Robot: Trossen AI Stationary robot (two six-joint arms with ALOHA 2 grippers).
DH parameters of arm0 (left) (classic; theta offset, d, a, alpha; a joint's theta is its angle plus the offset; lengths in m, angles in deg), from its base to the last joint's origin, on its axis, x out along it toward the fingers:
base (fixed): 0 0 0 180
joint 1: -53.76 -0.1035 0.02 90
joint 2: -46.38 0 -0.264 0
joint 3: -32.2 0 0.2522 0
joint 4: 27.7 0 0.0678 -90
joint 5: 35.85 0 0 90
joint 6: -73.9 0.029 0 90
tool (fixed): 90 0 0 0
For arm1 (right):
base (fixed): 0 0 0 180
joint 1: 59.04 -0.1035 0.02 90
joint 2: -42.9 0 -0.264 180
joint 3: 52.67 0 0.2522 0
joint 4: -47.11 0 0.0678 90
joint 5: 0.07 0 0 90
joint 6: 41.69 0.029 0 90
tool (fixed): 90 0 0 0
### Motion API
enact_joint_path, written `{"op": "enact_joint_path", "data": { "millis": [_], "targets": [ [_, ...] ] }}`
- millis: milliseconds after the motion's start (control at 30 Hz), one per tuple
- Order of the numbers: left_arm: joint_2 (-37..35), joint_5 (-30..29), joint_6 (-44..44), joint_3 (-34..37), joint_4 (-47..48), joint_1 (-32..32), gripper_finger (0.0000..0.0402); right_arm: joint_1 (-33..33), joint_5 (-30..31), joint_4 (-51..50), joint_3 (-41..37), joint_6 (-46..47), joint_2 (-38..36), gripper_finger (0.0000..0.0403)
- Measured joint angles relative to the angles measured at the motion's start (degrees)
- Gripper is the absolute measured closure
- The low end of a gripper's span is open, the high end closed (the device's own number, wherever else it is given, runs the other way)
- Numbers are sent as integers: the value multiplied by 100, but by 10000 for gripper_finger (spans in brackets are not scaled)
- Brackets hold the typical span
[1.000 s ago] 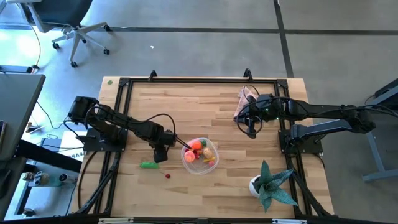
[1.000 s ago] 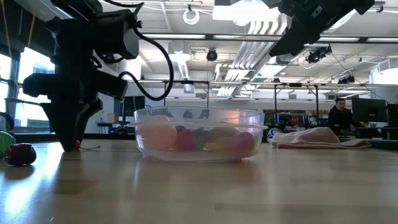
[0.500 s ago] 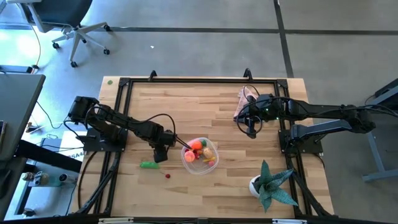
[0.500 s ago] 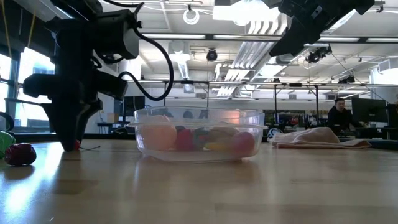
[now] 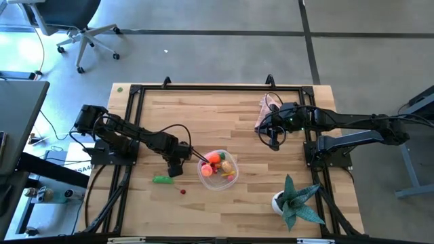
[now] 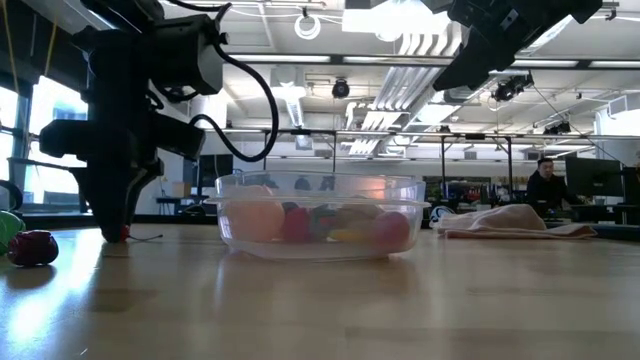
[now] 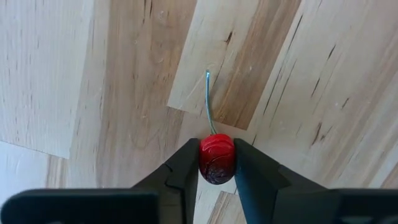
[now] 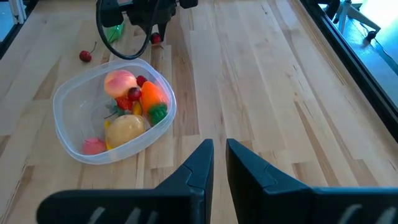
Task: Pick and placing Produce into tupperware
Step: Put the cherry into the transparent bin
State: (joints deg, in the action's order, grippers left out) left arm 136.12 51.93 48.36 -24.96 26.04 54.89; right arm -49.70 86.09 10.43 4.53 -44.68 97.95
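Starting at your left, the green pod (image 5: 161, 179) lies on the wooden table (image 5: 224, 112), and a loose red cherry (image 5: 182, 191) sits near it toward the front edge. Your left gripper (image 5: 175, 171) is down at the table between the pod and the tupperware (image 5: 218, 169). In the left wrist view you can see its two dark fingers (image 7: 184, 171) pressed against either side of a second red cherry (image 7: 216, 158), its thin stem trailing out across the boards; the cherry rests on the wood, pinched in the grip. In the low view that gripper (image 6: 117, 232) stands just beside the clear tupperware (image 6: 318, 216).

Moving on to the middle, the tupperware holds an orange carrot (image 8: 152, 96), a peach-pink fruit (image 8: 120, 81), a tan ball (image 8: 126, 129), a small pink ball (image 8: 94, 146) and some red berries (image 8: 132, 95).

Farther right, your right gripper (image 5: 272, 137) hangs above the table just beside the pink cloth (image 5: 267, 112), well apart from the tupperware. Its fingers (image 8: 200, 163) stand nearly together with only a narrow slit between them, holding nothing. At the front right corner stands the teal spiky plant (image 5: 298, 202) in its white pot.
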Motion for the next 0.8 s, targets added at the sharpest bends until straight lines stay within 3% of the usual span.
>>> {"op": "enact_joint_path", "data": {
  "millis": [800],
  "targets": [
    [-158, -46, 114, -261, 286, -4, 330, 2, -2, 0, 0, 0, 2, 371]
  ]
}}
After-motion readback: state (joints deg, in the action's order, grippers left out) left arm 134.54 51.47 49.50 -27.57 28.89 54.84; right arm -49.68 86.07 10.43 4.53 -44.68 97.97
